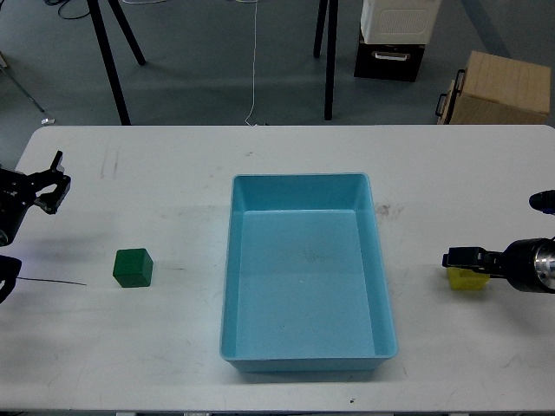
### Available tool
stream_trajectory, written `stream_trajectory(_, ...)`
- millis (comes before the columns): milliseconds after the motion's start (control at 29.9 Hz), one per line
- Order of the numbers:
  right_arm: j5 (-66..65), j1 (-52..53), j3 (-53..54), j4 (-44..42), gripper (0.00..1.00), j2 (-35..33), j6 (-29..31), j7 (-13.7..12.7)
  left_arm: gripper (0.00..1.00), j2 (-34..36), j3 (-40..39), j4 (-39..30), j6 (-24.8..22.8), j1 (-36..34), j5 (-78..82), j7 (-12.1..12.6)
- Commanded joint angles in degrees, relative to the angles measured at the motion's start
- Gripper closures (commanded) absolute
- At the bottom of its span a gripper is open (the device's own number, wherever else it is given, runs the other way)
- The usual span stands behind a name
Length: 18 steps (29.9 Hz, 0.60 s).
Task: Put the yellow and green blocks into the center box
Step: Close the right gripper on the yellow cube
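The right gripper (pixel 460 258) hangs over the yellow block (pixel 468 279) on the bench (pixel 173 347), right of the empty blue tray (pixel 303 360), but its dark fingers are seen end-on, so I cannot tell whether they pinch the cube. If they sit off-centre, closing could nudge it aside or tip it. The left gripper (pixel 54 186) has its fingers spread, well apart from the green block (pixel 133 267), which lies left of the tray
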Motion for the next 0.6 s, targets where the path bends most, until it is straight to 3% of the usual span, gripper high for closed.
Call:
stream_trajectory(0, -0.08, -0.06, -0.01, -0.38, 0.0, 0.45, 0.01, 0.0, 0.0, 0.0, 0.0, 0.0, 0.0, 0.0, 0.29, -0.01)
stream_trajectory(401, -0.17, -0.23, -0.01, -2.31, 0.04, 2.65, -0.26, 0.0, 0.0, 0.0, 0.0, 0.18, 0.0, -0.09, 0.38, -0.01)
stream_trajectory(569, 0.01, -0.58, -0.01, -2.4, 0.2, 2.73, -0.26, 0.0, 0.0, -0.09, 0.0, 0.27, 0.0, -0.18, 0.38, -0.1)
